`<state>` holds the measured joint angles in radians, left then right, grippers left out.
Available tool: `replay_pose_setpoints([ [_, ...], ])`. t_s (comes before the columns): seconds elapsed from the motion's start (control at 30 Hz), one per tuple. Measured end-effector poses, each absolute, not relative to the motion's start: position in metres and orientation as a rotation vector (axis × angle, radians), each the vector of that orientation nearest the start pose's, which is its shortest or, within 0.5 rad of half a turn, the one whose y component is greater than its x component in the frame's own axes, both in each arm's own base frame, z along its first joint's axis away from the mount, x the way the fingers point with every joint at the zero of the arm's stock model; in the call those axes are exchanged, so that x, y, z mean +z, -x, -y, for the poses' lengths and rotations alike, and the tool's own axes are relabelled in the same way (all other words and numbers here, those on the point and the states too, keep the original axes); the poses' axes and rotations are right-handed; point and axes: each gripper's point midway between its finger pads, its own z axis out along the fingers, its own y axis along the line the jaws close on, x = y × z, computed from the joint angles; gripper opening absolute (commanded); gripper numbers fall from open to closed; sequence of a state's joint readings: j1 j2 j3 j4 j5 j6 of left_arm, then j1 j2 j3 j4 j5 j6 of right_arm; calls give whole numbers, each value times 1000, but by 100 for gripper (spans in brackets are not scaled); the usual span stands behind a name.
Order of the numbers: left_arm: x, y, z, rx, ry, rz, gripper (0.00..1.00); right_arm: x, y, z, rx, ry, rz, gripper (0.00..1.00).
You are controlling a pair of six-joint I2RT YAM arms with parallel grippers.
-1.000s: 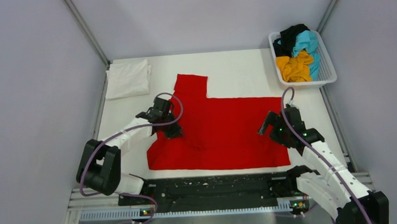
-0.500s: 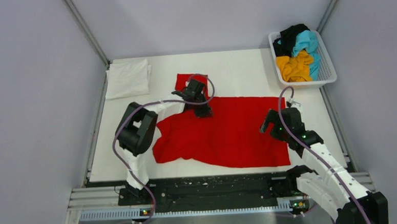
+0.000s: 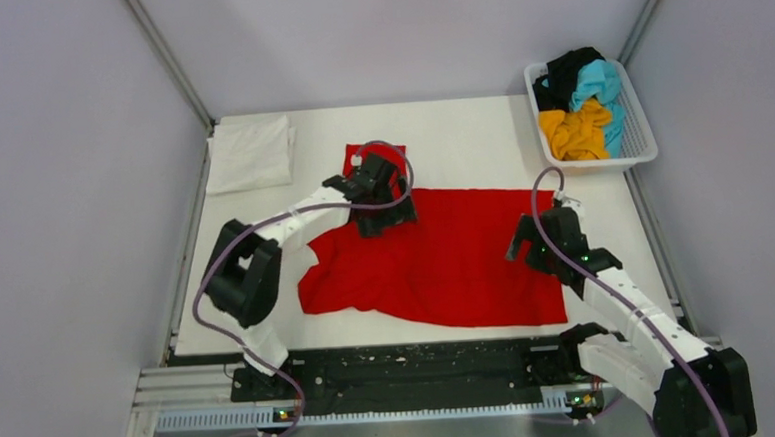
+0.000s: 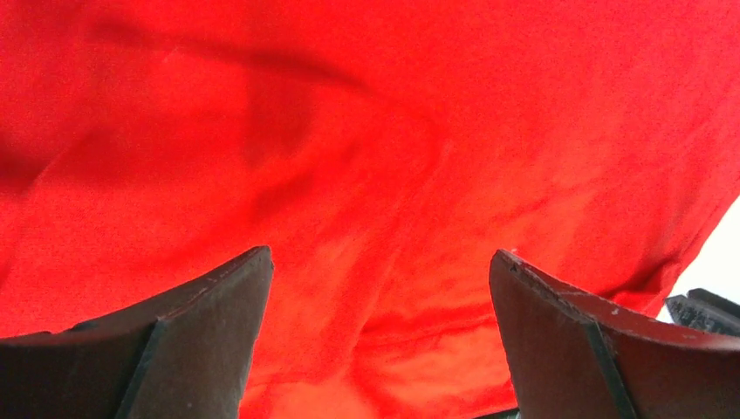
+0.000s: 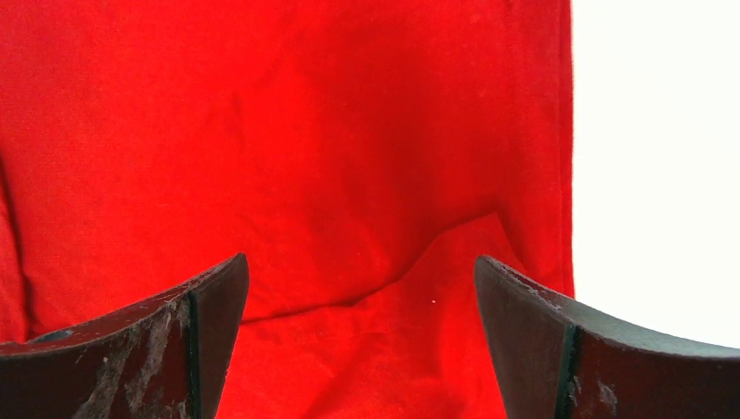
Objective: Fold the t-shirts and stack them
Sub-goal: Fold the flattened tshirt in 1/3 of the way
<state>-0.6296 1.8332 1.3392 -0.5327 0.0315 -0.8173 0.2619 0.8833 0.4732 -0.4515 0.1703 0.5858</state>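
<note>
A bright red t-shirt [image 3: 446, 260] lies spread on the white table, its left part folded over and rumpled. My left gripper [image 3: 388, 213] hovers over its upper left part, open, with only red cloth [image 4: 375, 175] below its empty jaws. Over the shirt's right edge my right gripper [image 3: 525, 246] is open too; red cloth [image 5: 305, 157] fills most of its view, with nothing between the fingers. A folded white t-shirt [image 3: 250, 154] rests at the back left. Orange-yellow [image 3: 574, 131], turquoise [image 3: 602, 87] and black [image 3: 566, 69] t-shirts are heaped in a basket.
The white mesh basket [image 3: 642, 135] stands at the back right corner. Grey walls and metal posts close in the table on three sides. A black rail [image 3: 411, 362] runs along the near edge between the arm bases. White table surface [image 5: 654, 157] shows right of the shirt.
My left gripper carried the shirt's left side up and to the right, folding it over, then opened and let go. The right arm has barely moved.
</note>
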Motion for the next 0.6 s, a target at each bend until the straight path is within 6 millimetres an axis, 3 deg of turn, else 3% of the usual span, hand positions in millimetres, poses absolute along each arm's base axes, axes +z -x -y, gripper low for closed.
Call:
replay_pose_setpoints([
  [0.07,84,-317,269,-510,280,-2670,99,59,-232,-58,195,-457,-2394,99],
  [0.17,79,-277,234,-484,362,-2663,99,60,-232,-66,247,-438,-2397,99],
  [0.33,45,-226,186,-385,497,-2675,99,56,-225,-74,327,-411,-2391,99],
  [0.4,30,-216,172,-335,546,-2672,99,51,-219,-76,342,-407,-2404,99],
  [0.6,33,-222,165,-408,677,-2545,99,48,-211,-82,397,-403,-2415,99],
])
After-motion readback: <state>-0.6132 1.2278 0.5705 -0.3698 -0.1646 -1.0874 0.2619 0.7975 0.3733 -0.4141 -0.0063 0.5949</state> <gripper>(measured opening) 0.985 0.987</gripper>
